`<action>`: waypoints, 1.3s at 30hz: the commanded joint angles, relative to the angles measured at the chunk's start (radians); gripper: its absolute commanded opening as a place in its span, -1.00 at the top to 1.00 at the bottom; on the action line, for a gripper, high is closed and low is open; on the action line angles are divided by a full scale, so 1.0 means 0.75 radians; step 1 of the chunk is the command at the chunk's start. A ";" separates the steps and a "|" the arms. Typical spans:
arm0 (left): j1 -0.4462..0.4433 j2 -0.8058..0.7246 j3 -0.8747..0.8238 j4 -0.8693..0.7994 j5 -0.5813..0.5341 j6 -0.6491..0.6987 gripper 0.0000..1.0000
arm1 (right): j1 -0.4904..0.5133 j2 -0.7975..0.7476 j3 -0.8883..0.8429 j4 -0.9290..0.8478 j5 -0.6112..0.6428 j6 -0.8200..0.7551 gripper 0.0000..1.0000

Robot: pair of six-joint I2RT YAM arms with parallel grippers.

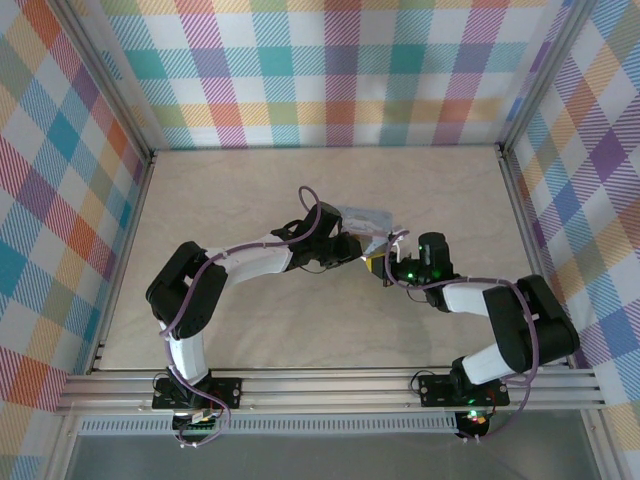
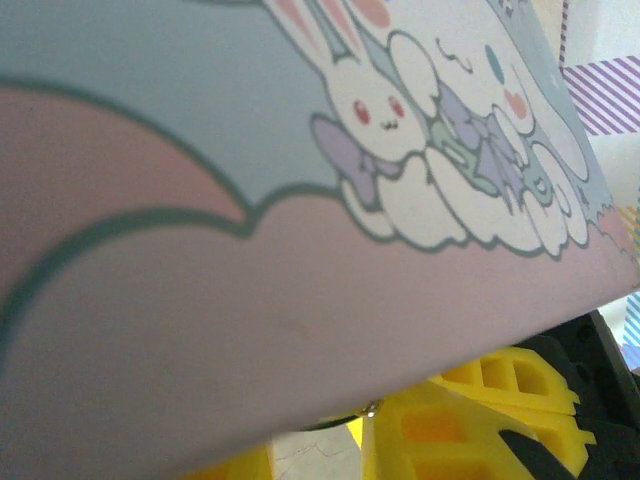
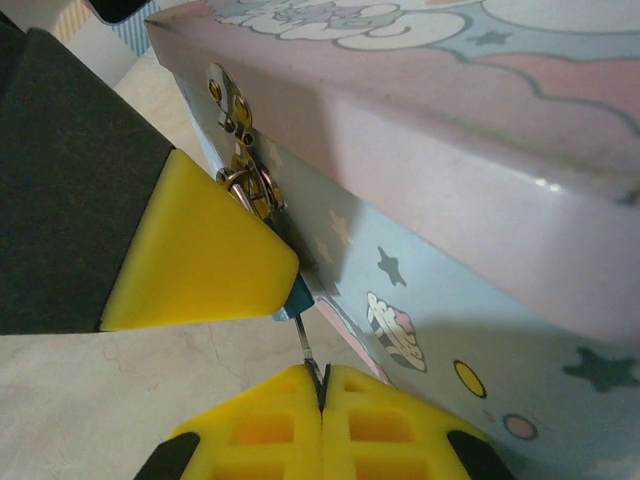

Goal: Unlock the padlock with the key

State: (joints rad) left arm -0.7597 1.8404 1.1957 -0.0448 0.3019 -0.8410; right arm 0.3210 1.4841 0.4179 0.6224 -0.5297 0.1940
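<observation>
The right hand (image 3: pixel 322 388) is pressed together, pinching the key (image 3: pixel 304 345). The key points up into the little blue padlock (image 3: pixel 296 298). The padlock hangs on the tin box (image 3: pixel 480 250), mid-table (image 1: pixel 250 190). The left hand (image 1: pixel 362 248) rests a yellow pad (image 3: pixel 200 250) on the padlock, but I cannot tell if it grips.

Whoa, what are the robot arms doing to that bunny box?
They're trying to unlock it. The right arm's fingers pinch the tiny key, with its tip right at the little blue padlock on the tin box. A left finger lies over the padlock. The lock is not off yet.
</observation>
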 commanded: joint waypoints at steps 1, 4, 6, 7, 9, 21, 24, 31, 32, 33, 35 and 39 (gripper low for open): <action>-0.044 -0.031 0.039 0.011 0.099 0.027 0.89 | -0.006 0.032 0.013 0.130 0.005 0.004 0.98; -0.041 -0.038 0.038 0.022 0.087 0.002 0.89 | -0.005 0.008 -0.021 0.138 0.045 0.016 0.99; -0.042 -0.046 0.038 0.033 0.082 -0.017 0.88 | -0.005 -0.012 -0.052 0.149 0.056 0.031 0.99; -0.038 -0.050 0.040 0.036 0.078 -0.026 0.88 | -0.005 -0.024 -0.070 0.157 0.063 0.038 0.99; -0.037 -0.054 0.049 0.030 0.068 -0.036 0.88 | -0.005 -0.043 -0.097 0.164 0.077 0.049 0.99; -0.014 -0.048 0.050 0.041 0.068 -0.084 0.88 | -0.003 -0.135 -0.173 0.147 0.045 0.077 0.99; -0.008 -0.049 0.051 0.054 0.082 -0.098 0.88 | 0.005 -0.151 -0.179 0.133 0.016 0.079 0.98; 0.002 -0.044 0.050 0.083 0.133 -0.134 0.88 | 0.029 -0.117 -0.192 0.170 0.025 0.093 0.98; 0.002 -0.046 0.047 0.082 0.133 -0.135 0.88 | 0.032 -0.112 -0.193 0.175 0.028 0.096 0.98; 0.004 -0.046 0.045 0.082 0.132 -0.135 0.88 | 0.031 -0.109 -0.197 0.181 0.037 0.098 0.98; 0.006 -0.050 0.042 0.083 0.129 -0.135 0.88 | 0.031 -0.107 -0.205 0.202 0.053 0.102 0.99; 0.007 -0.053 0.039 0.082 0.129 -0.135 0.88 | 0.032 -0.106 -0.200 0.221 0.053 0.110 0.98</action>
State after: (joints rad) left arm -0.7624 1.8404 1.1957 -0.0383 0.3676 -0.9310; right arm 0.3401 1.3964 0.2718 0.7300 -0.4854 0.2630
